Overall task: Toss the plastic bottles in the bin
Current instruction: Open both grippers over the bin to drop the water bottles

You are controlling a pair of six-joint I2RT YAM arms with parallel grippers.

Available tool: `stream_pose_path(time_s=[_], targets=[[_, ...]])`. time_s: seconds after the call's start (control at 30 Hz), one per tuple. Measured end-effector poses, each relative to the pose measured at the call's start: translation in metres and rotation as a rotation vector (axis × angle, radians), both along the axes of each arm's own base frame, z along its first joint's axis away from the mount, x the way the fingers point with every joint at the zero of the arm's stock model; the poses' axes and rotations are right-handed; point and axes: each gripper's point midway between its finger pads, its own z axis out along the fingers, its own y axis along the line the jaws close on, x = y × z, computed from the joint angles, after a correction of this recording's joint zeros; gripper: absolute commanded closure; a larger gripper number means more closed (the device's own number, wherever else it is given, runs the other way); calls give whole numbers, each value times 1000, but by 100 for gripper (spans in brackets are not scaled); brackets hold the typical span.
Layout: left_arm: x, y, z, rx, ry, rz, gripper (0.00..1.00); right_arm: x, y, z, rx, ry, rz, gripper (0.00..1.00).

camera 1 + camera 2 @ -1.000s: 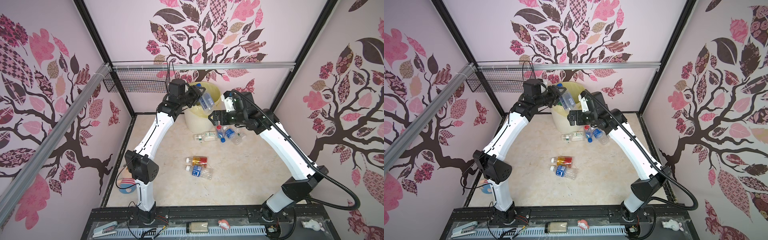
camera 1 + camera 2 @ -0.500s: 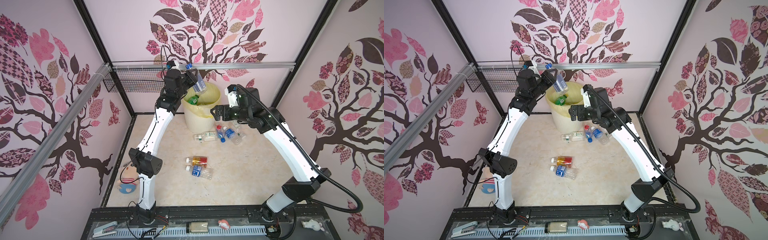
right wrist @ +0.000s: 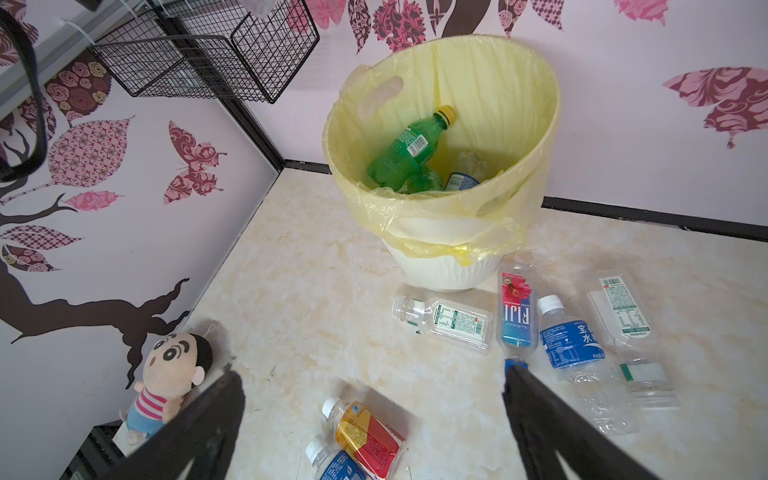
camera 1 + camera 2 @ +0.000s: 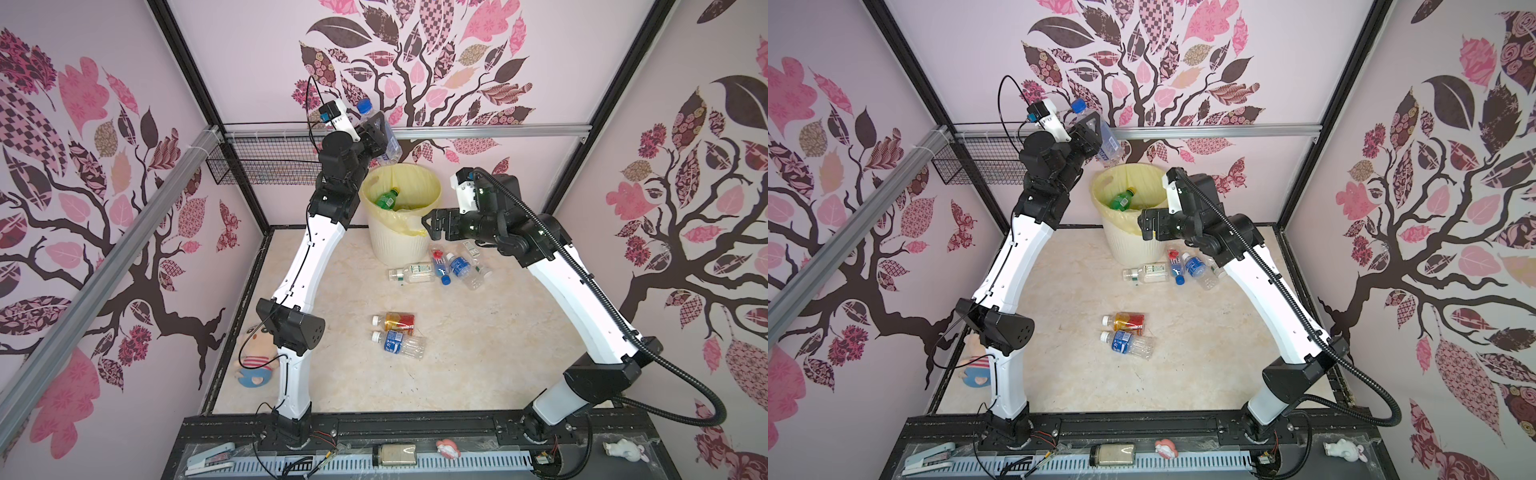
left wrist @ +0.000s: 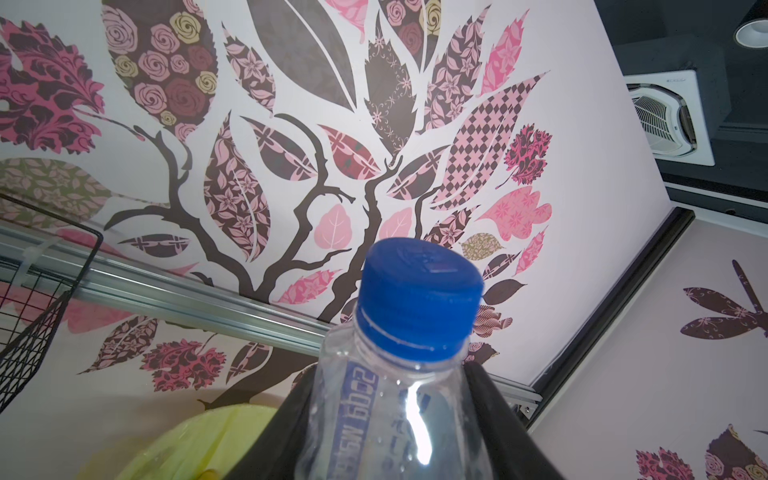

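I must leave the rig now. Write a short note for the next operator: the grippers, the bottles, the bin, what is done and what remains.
Left gripper: shut on a clear bottle, cap up, raised high near the left rim of the bin; not yet released.
Right gripper: open, empty, in the air by the bin's right side.
Done: several bottles are in the bin, a green one on top.
Left: drop the held bottle, then clear the floor: a cluster beside the bin, plus an amber bottle and a blue-label bottle nearer the base.

Bin (image 4: 395,245) mouth gapes clear above; wire basket (image 4: 266,166) hangs near it
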Motion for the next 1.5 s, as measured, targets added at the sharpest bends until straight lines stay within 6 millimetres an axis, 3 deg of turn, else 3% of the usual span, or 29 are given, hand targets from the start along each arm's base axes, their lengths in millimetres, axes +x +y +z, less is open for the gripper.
stream_pose_path(time_s=[0.13,0.2,0.3,0.37,0.47,0.53,0.8,0.97,1.23,1.5], targets=[[7,0,-4,-11,-1,12,60,0,0,0,0,0,-1,0],[18,-4,-17,-18,18,9,51,0,0,0,-1,0,-1,1],[46,-16,-58,-10,100,-1,35,0,0,0,-1,1,0,0],[66,-27,-101,17,193,-18,7,0,0,0,-1,1,0,0],[81,-35,-148,43,307,-32,3,0,0,0,-1,1,0,0],[81,-36,-158,58,342,-36,3,0,0,0,-1,1,0,0],[57,-31,-110,42,267,-51,3,-1,3,-2,8,10,11,1],[44,-33,-94,53,241,-59,3,-1,3,-2,12,12,12,0],[32,-47,-117,109,310,-81,3,-1,3,-2,24,24,2,1],[-10,-45,-132,167,382,-93,3,0,-1,-18,-4,59,-20,0]])
